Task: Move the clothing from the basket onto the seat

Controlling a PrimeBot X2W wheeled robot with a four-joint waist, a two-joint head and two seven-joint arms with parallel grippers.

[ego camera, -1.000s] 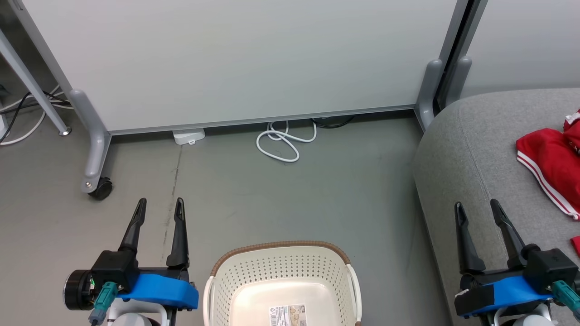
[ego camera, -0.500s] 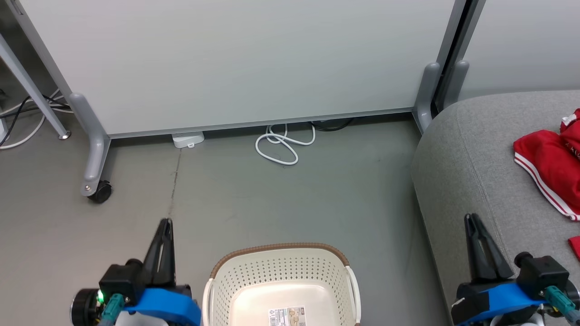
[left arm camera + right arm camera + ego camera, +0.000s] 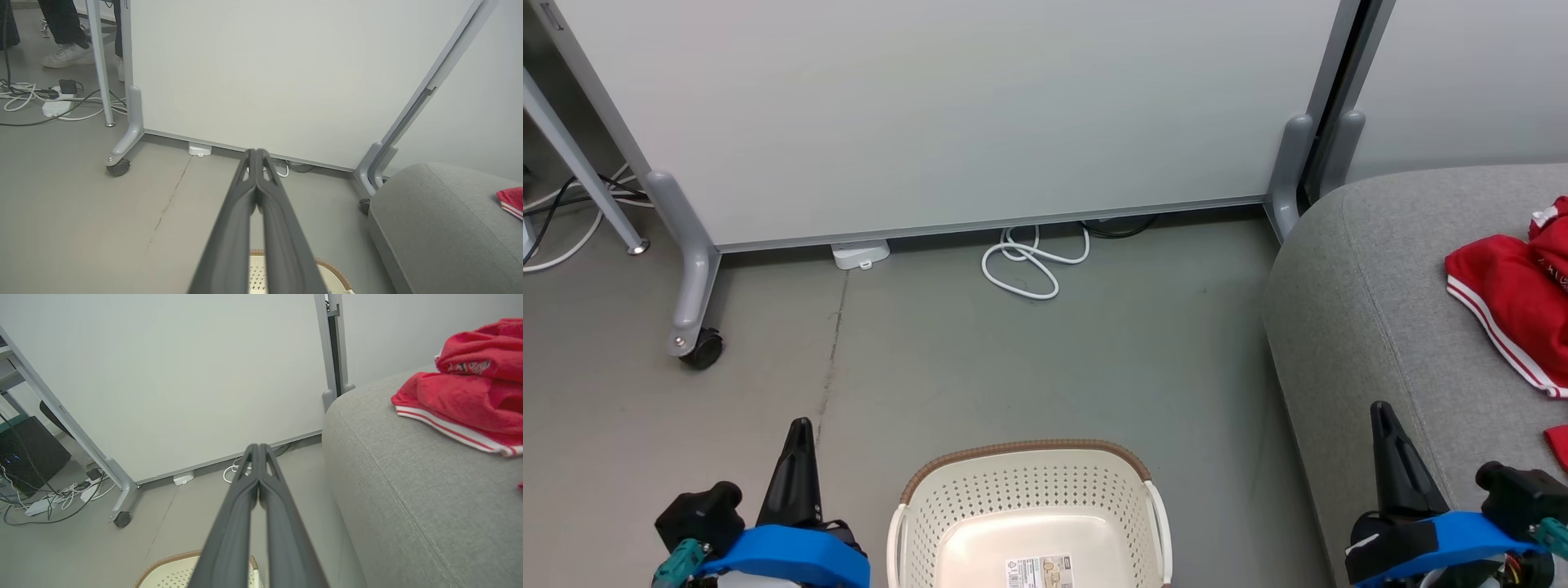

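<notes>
A pale partition panel point(image 3: 947, 106) on wheeled grey legs spans the top of the head view, above a grey floor point(image 3: 1029, 359). The seat point(image 3: 1372, 310), a big grey upholstered sofa with a rounded corner, takes up the right side.

The basket point(image 3: 1029, 447), cream with a brown rim, sits on the floor at bottom centre. The part of its bottom in view is bare except for a label sticker point(image 3: 1039, 570).

The clothing point(image 3: 1503, 302) lies on the seat at the right edge: bright red, white-striped fabric in a loose heap, with another red scrap point(image 3: 1560, 445) lower down at the frame edge. It looks soft, light and limp (likely to drape and bunch, not break). A pinch on a raised fold or the striped hem would suit it best.

The left end effector point(image 3: 799, 429) is at lower left beside the basket, its fingers pressed together on nothing. The right end effector point(image 3: 1382, 412) is at lower right over the seat's near edge, likewise closed and empty.

A coiled white cable point(image 3: 1029, 265) lies under the panel and a black caster point(image 3: 704, 349) stands at left, both well apart from the basket. Nothing stands between the basket and the seat. In the left wrist view, a person's shoes point(image 3: 67, 55) show at upper left.
</notes>
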